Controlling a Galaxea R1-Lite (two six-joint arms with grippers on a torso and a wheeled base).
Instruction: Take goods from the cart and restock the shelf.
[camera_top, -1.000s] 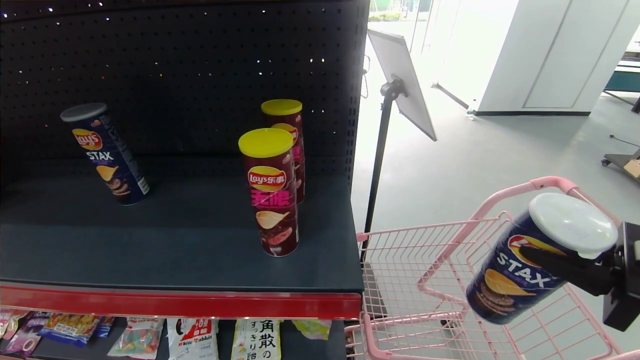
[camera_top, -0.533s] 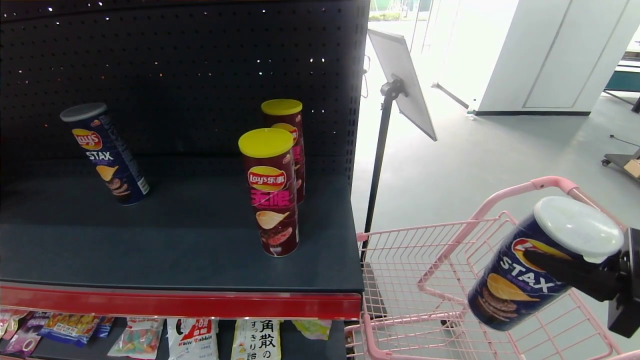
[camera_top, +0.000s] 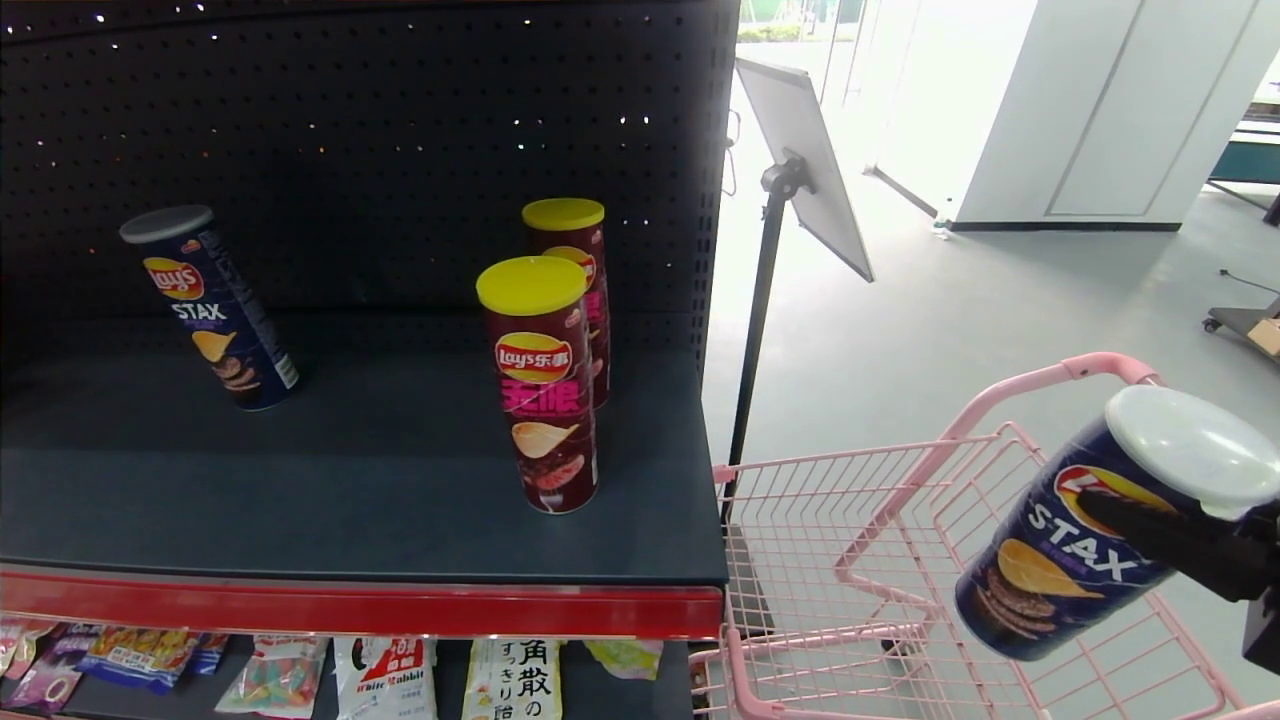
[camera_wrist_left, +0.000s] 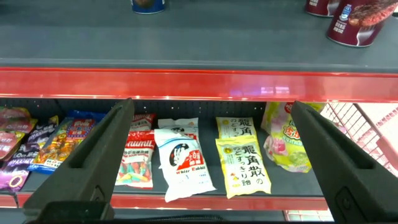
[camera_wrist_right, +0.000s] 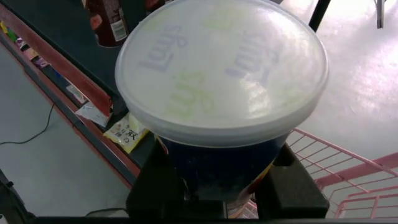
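Head view shows the right gripper (camera_top: 1120, 520) clamped on the tilted blue can (camera_top: 1050, 580), lid up, over the pink cart (camera_top: 1000, 402), and the shelf (camera_top: 350, 500) lies off to its left, front edge nearest.

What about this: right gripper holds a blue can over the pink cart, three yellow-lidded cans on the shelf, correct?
Head view: two yellow-lidded cans stand on the shelf, not three; the right gripper does hold the blue can over the cart.

The shelf (camera_top: 380, 500) bears a blue can (camera_top: 212, 310) at its left rear, and a front red can (camera_top: 541, 400) just before a rear red can (camera_top: 572, 245); bags (camera_top: 385, 675) lie on the lower shelf (camera_top: 610, 700)
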